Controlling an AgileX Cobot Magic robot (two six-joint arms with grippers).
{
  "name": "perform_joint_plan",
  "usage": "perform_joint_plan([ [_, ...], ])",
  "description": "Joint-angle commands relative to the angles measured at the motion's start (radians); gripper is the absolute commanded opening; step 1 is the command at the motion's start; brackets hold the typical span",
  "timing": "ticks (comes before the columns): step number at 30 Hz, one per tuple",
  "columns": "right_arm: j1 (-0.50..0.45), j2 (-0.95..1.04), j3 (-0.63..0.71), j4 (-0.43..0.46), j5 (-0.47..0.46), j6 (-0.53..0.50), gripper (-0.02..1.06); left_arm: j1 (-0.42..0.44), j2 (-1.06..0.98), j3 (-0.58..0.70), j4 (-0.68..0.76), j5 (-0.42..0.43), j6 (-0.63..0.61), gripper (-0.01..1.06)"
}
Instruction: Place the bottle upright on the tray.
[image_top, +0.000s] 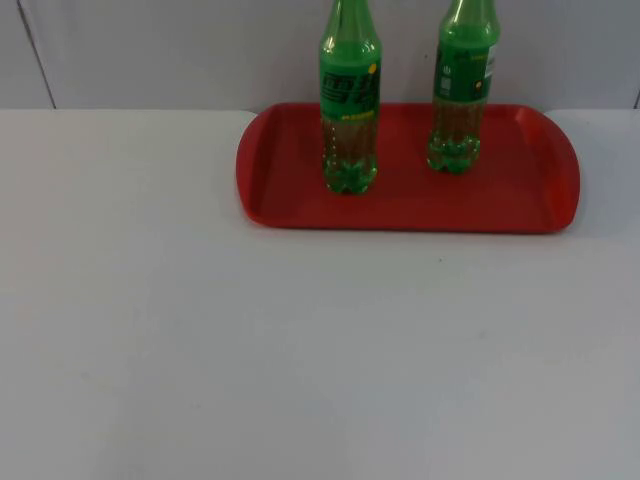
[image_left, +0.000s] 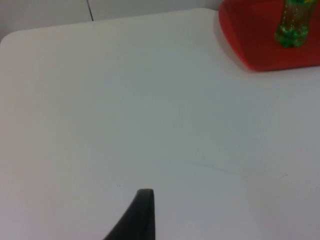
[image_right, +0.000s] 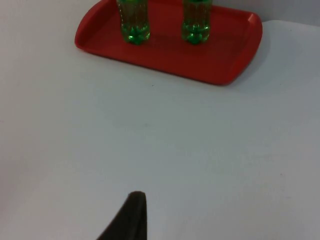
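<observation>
Both pincers' opening: cannot tell; two bottles (image_top: 349, 110) upright on tray (image_top: 520, 205).

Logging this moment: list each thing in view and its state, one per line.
Left bottle: upright on the tray, free of any hand.
Right bottle: upright on the tray, apart from the left bottle.
Red tray: flat on the white table, by the grey wall.
Left hand, right hand: waiting away from the tray, holding nothing.
</observation>
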Motion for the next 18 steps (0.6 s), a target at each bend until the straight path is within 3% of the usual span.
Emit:
perform_joint_plan([
  [1, -0.006, -0.004, 0.003, 0.001, -0.006, 0.002, 1.05, 0.002, -0.003, 0.004, 0.002, 0.000, 0.000, 1.05],
  [10, -0.006, -0.004, 0.003, 0.001, -0.006, 0.002, 1.05, 0.002, -0.003, 0.004, 0.002, 0.000, 0.000, 1.05],
  [18, -0.150, -0.004, 0.003, 0.004, -0.006, 0.002, 1.05, 0.002, -0.003, 0.004, 0.002, 0.000, 0.000, 1.05],
])
